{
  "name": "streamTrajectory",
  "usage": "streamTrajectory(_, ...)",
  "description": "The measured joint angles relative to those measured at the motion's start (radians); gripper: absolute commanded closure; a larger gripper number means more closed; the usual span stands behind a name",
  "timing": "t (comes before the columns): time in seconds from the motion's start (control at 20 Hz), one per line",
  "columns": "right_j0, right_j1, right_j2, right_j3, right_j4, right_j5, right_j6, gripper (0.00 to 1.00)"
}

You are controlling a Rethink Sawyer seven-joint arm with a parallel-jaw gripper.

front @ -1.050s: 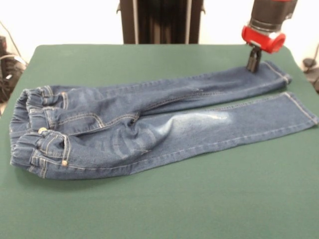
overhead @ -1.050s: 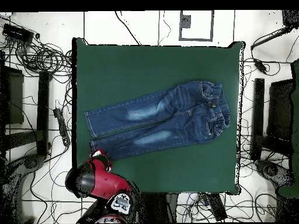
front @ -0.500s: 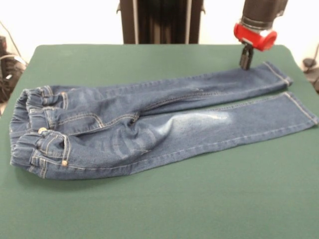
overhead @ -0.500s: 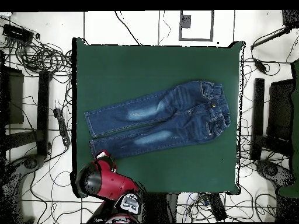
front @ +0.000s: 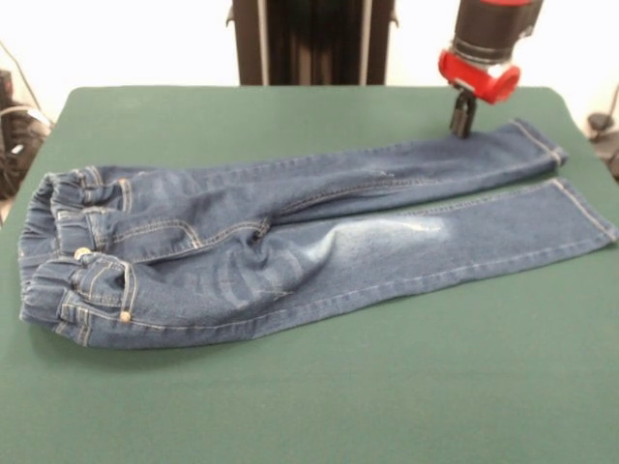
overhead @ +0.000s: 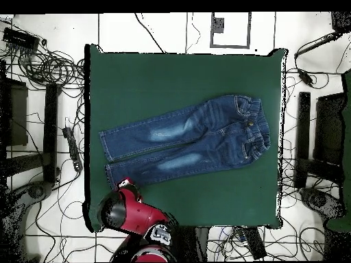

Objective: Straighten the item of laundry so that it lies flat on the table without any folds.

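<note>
The item of laundry (front: 290,242) is a pair of small blue jeans lying lengthwise on the green table (front: 290,406). Its elastic waistband is at the left and both legs run to the right, side by side, with pale faded patches on the thighs. The waistband end is bunched and rumpled. My gripper (front: 462,120) rests on the far leg near its cuff, shut, with nothing in it. From overhead the jeans (overhead: 185,140) lie slantwise across the table (overhead: 171,75), and the gripper (overhead: 125,183) sits at the cuff of the lower leg.
Cables (overhead: 51,65) and dark equipment stands (overhead: 322,137) ring the table on the floor. Wide bands of green top lie on both long sides of the jeans.
The gripper has drifted left along the far leg in the front view. The jeans have not moved.
</note>
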Motion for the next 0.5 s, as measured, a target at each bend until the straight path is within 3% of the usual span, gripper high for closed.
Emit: streamTrajectory(0.5, -0.038, 0.024, 0.002, 0.000, -0.060, 0.000, 0.000, 1.00)
